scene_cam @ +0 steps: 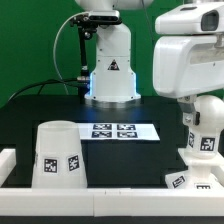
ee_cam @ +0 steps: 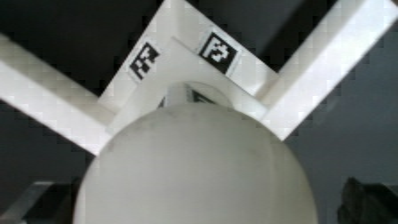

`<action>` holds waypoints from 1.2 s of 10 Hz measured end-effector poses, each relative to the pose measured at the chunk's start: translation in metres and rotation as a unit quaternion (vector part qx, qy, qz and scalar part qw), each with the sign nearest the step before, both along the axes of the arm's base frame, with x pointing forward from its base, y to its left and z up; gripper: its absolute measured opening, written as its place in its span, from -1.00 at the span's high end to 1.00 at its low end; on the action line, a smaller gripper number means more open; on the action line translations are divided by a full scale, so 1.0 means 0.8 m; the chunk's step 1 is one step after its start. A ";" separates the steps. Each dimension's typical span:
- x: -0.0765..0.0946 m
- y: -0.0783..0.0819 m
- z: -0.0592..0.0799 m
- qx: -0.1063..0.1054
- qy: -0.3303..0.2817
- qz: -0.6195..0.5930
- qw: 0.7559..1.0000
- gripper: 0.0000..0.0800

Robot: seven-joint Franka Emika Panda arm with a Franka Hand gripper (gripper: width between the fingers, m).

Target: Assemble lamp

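The rounded white bulb [ee_cam: 199,160] fills the wrist view between my dark fingers [ee_cam: 370,200], with a gap showing at each side. My gripper [ee_cam: 199,205] is open around it. Past the bulb, the tagged blocky base [ee_cam: 178,55] sits in the corner of the white rails [ee_cam: 320,75]. At the exterior view's right, my gripper [scene_cam: 206,128] hangs over the tagged bulb [scene_cam: 205,143], and the base [scene_cam: 185,183] lies just below it. Whether the bulb is seated in the base is hidden. The tapered shade [scene_cam: 58,153] stands mouth down at the front left.
The marker board [scene_cam: 115,130] lies mid-table in front of the robot's pedestal [scene_cam: 110,70]. A white rail [scene_cam: 100,205] runs along the table's front edge and round the corners. A black cable [scene_cam: 62,45] arcs up behind on the left.
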State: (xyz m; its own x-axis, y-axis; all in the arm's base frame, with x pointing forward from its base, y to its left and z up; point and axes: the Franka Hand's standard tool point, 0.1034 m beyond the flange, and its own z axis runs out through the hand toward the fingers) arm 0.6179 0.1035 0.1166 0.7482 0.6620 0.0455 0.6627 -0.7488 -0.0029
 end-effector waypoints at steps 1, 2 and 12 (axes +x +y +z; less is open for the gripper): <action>0.000 -0.001 0.000 -0.005 -0.001 0.033 0.999 -0.75; 0.002 -0.001 0.001 -0.029 -0.006 0.136 0.990 -0.75; 0.001 -0.001 -0.008 -0.050 -0.004 0.177 0.983 -0.42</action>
State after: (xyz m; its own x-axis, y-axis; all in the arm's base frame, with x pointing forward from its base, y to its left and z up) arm 0.6184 0.1029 0.1101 0.4703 0.8821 -0.0277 0.8814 -0.4679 0.0656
